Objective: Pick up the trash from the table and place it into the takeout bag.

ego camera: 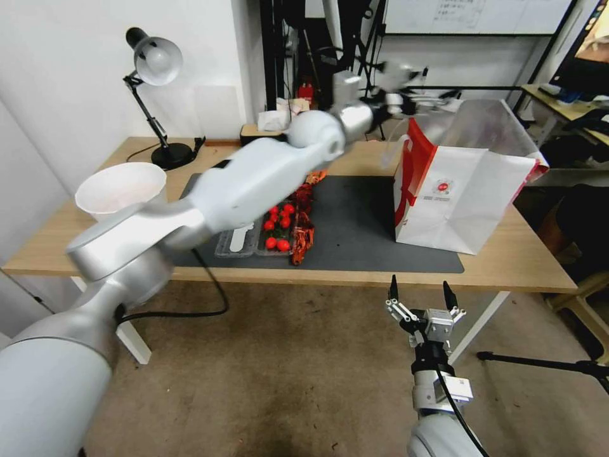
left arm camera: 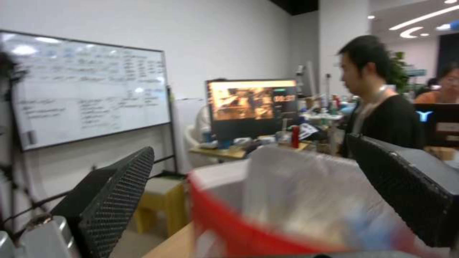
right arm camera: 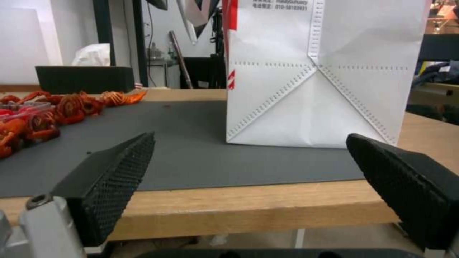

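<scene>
Left gripper above open mouth of large white paper takeout bag with red sides, fingers spread, empty; right gripper parked below light-wood table edge, fingers spread; beige disposable bowl at table's left end, nearer left arm.

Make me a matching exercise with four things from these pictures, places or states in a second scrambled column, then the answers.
Things:
1. left pincer
2. right pincer
3. takeout bag
4. bowl

Places or states:
A. at the table's left end, by the lamp
B. upright at the mat's right edge
C. open, low, before the table's front edge
D. open, raised by the bag's mouth

Pairs: 1-D, 2-C, 3-B, 4-A
</scene>
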Available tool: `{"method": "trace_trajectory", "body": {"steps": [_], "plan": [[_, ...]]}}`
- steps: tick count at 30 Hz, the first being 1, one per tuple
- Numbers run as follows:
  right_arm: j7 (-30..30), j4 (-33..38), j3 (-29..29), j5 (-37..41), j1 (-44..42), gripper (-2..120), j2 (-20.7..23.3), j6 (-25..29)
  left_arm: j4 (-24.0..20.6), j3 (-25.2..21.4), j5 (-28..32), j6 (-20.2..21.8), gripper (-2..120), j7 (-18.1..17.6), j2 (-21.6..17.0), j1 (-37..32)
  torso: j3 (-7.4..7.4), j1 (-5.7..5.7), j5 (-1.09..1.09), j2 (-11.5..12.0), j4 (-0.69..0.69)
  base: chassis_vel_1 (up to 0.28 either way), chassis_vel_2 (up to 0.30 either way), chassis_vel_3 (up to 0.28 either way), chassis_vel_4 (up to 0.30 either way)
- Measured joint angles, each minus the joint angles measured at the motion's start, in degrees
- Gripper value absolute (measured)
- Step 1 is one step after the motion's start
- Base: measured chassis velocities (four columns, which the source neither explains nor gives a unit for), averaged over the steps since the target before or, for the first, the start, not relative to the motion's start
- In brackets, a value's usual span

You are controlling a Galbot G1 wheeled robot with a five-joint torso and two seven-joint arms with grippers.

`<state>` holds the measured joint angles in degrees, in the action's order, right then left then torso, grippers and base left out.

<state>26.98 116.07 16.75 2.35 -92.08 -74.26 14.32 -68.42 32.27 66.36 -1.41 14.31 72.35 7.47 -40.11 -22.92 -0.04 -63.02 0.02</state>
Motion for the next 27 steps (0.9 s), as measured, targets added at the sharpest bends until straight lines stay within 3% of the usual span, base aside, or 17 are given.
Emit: {"method": "trace_trajectory", "body": {"steps": [5,8,12,27], "plan": [[0.0,0.0,-0.1,0.0,0.1,100,0.0,-0.1,-3.9,-2.4,-0.1,0.1,100,-0.6,-4.9,-3.3,0.00,0.00,0.01,0.0,0.01,0.000,0.000,0.000,0.000],[0.0,0.2,-0.2,-0.1,0.0,100,0.0,-0.1,-8.9,-6.4,-1.3,0.0,100,-0.7,-11.3,-9.3,0.00,0.00,0.01,0.0,-0.01,0.000,0.000,0.000,0.000],[0.0,0.3,-0.2,-0.1,-0.1,100,0.3,-0.1,-12.8,-10.4,-2.4,-0.1,100,-0.7,-15.9,-15.0,0.01,0.00,0.03,0.0,-0.02,0.000,0.000,0.000,0.000],[-0.1,0.2,-0.5,-0.2,0.1,100,0.3,-0.1,-20.5,-22.1,-6.0,-0.6,100,-1.1,-25.4,-30.2,0.01,0.00,0.03,0.0,-0.01,0.000,0.000,0.000,0.000]]}}
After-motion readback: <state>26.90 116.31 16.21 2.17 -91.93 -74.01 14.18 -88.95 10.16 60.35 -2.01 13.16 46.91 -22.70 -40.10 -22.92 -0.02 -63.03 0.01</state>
